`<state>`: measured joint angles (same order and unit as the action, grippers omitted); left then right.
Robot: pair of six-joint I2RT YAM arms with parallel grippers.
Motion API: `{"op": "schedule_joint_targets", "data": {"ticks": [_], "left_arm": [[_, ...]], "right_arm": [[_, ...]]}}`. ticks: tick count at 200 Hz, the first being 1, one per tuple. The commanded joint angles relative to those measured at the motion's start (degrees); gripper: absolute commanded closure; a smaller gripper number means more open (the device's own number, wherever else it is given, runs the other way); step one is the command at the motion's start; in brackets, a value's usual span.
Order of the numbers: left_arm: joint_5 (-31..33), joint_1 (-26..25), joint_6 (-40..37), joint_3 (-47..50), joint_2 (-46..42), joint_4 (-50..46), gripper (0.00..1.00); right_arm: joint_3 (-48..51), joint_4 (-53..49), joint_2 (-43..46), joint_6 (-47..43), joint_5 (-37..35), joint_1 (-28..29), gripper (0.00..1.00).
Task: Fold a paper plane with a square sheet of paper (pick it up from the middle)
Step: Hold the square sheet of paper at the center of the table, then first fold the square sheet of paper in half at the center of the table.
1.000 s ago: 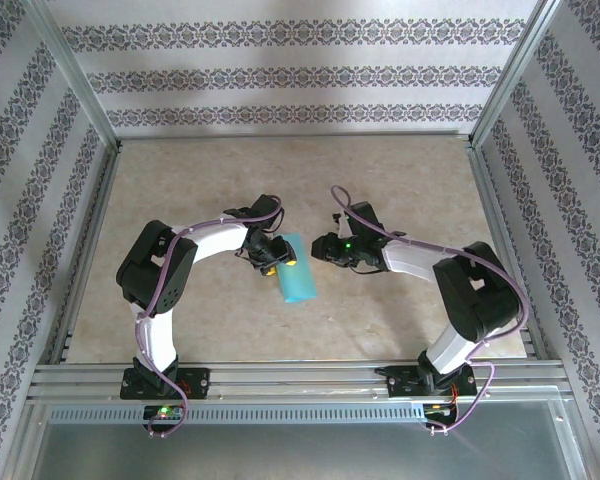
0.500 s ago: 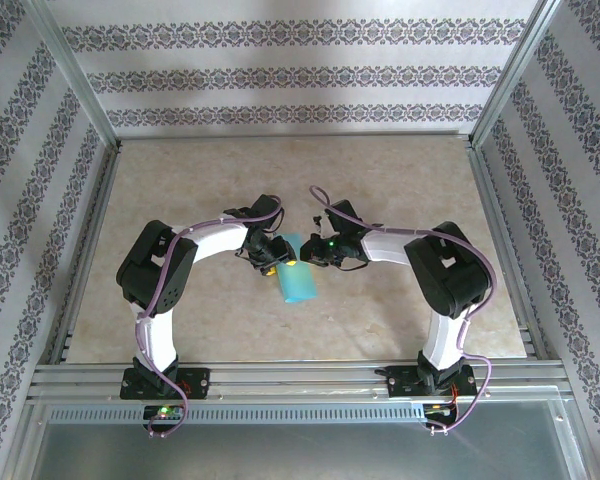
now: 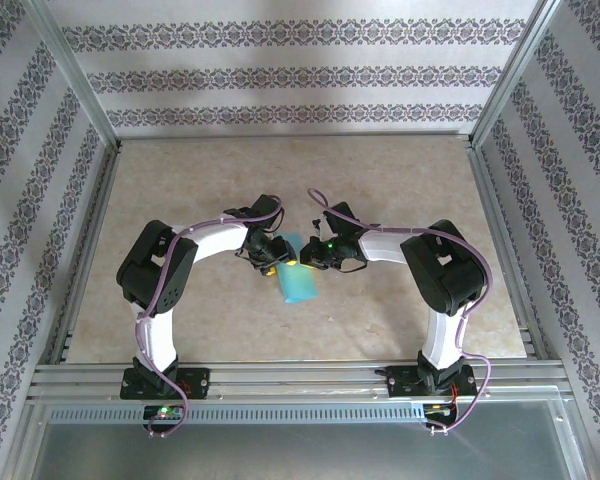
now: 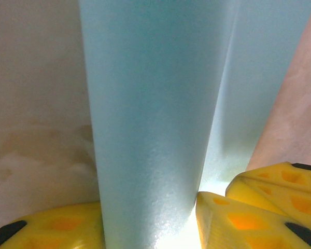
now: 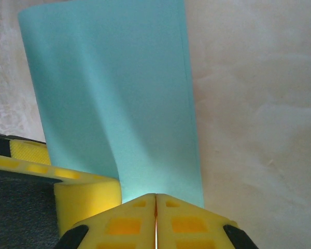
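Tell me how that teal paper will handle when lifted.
Probably floppy: the sheet of paper bows into a loose curl in the left gripper. Likely very light and easily creased, since light glows through it. Its free end may sag toward the table.

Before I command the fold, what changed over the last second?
The right gripper swung left to the edge of the square sheet of paper and shut there; whether it pinches the sheet is unclear. The left gripper kept holding the bowed sheet in the same place.
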<state>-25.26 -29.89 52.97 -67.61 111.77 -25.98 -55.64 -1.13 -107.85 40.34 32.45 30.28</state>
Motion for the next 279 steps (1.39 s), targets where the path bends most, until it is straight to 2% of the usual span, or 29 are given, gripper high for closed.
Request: {"op": "schedule_joint_targets", "data": {"ticks": [1, 51, 82, 114, 126, 142, 160, 181, 197, 234, 279], "left_arm": [[8.1, -0.8, -1.0, 6.2, 13.4, -3.6, 0.53], [8.3, -0.8, -1.3, 5.2, 11.9, -4.9, 0.53], [8.6, -0.4, -2.2, 1.2, 4.1, -7.8, 0.50], [20.0, 0.0, -1.5, -2.6, -8.1, -13.5, 0.43], [21.8, 0.1, -0.9, -1.7, -11.5, -12.9, 0.42], [18.7, 0.1, -0.5, 0.8, -14.7, -7.6, 0.43], [10.2, 0.1, 0.8, 4.0, -16.0, 2.4, 0.47], [0.5, 0.0, 4.0, 7.1, -14.4, 14.3, 0.54], [-3.5, -0.2, 5.9, 8.3, -12.3, 19.1, 0.60], [-7.7, -0.8, 6.6, 9.2, -9.0, 22.1, 0.69], [-6.8, -1.0, 3.4, 9.6, -7.5, 18.0, 0.72]], "right_arm": [[-0.9, -2.1, -1.5, -0.6, -0.6, 0.6, 0.91], [-0.6, -5.9, -2.8, -2.1, -4.3, 0.6, 0.92], [0.3, -6.8, -3.3, -1.5, -6.0, 0.7, 0.92], [1.6, -6.2, -3.7, 0.8, -7.5, 1.1, 0.92], [1.9, -6.1, -3.9, 1.5, -8.0, 1.3, 0.92], [2.4, -6.0, -3.9, 2.6, -9.0, 1.5, 0.92], [2.8, -5.8, -3.9, 3.8, -9.8, 1.5, 0.92], [3.3, -5.7, -3.7, 4.9, -10.1, 1.8, 0.92], [3.4, -5.8, -3.5, 5.5, -10.5, 1.9, 0.92], [3.6, -6.1, -3.4, 6.2, -10.8, 1.9, 0.92], [3.5, -6.7, -3.3, 6.5, -11.2, 1.9, 0.92]]}}
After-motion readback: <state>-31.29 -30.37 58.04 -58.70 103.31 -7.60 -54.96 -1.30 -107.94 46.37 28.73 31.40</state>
